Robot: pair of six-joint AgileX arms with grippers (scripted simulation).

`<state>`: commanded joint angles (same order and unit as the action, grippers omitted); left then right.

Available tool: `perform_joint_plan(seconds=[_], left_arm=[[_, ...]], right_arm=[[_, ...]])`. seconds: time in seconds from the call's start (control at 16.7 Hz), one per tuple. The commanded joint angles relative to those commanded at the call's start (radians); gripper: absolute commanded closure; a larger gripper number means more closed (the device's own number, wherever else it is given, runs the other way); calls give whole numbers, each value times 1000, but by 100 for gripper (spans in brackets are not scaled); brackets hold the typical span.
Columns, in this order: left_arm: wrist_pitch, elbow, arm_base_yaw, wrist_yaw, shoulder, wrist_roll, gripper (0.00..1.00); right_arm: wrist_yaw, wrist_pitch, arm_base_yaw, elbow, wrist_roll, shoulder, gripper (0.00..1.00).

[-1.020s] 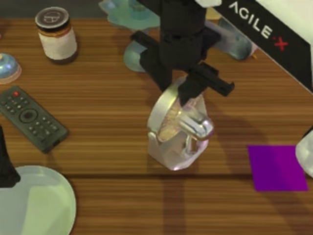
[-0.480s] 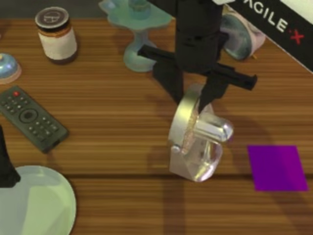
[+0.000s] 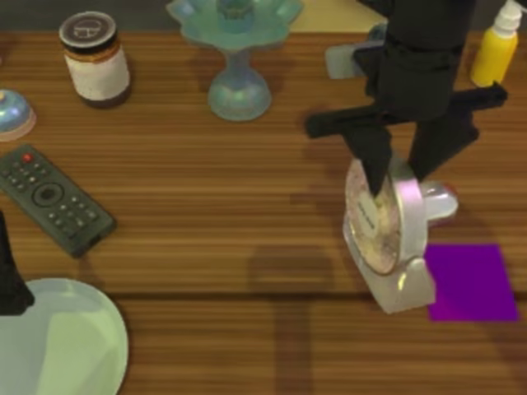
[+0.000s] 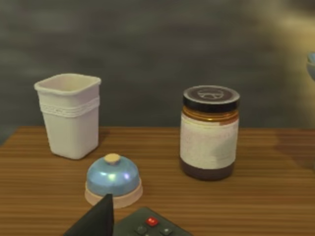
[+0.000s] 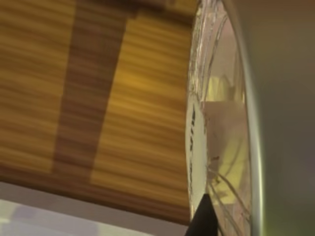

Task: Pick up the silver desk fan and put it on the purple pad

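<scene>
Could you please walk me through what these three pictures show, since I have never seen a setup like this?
This is a rendered simulation of two robot arms at a wooden table.

The top view looks down at a slant. The black right gripper is shut on the ring of the silver desk fan, holding it upright just beside the purple pad, where the fan is meant to go. Its base appears to reach the pad's left edge; whether it touches the table I cannot tell.

Also there: a remote control, a jar, a call bell, a pale blue stand and a yellow bottle.

The left wrist view comes from the parked left arm at the table's left, showing a white cup, the jar and the bell.

The right wrist view sees the fan's face very close.
</scene>
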<state>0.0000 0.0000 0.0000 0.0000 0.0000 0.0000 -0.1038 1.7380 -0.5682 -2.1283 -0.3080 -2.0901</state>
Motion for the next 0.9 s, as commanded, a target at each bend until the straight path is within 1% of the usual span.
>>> perform_joint_plan(seconds=[0.18,0.3,0.54,0.72,0.9], left_arm=[[0,0,0,0,0,0,0],[0,0,0,0,0,0,0],[0,0,0,0,0,0,0],[0,0,0,0,0,0,0],[0,0,0,0,0,0,0]], right_arm=[[-5,-60,51,145,382,115,100],[-1,-104,84,239,627,185,100],[25,-209,152,435,1065,316,100],[55,-285,196,567,1317,396,100],[82,-341,228,662,1476,447,100]])
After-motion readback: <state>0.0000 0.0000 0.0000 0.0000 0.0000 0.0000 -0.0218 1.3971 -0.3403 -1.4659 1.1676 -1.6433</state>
